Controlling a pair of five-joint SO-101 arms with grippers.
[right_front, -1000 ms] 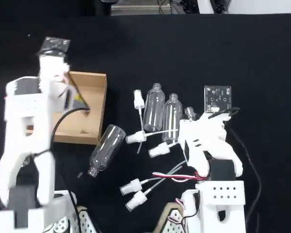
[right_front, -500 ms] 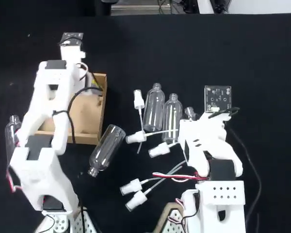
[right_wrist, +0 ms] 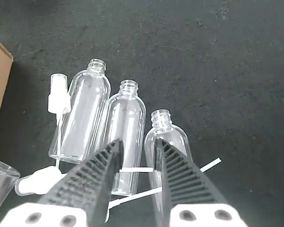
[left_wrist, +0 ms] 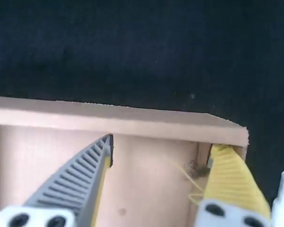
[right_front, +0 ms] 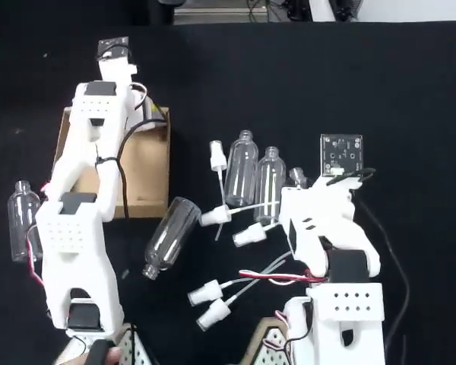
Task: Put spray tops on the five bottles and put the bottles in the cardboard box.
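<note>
Cardboard box (right_front: 148,179) now lies beneath the left gripper (left_wrist: 162,145), which swung out over it within the last second, its wide-spread fingers empty with the far wall at their tips, while the right gripper (right_wrist: 137,143), fingers narrowly parted and empty, hangs above three uncapped bottles (right_wrist: 125,120), suggesting capping has yet to begin.

Three uncapped clear plastic bottles (right_front: 243,169) are lying side by side, a fourth bottle (right_front: 167,234) tilted beside the open brown cardboard box (right_front: 146,182), white spray tops (right_front: 213,216) loose between.
</note>
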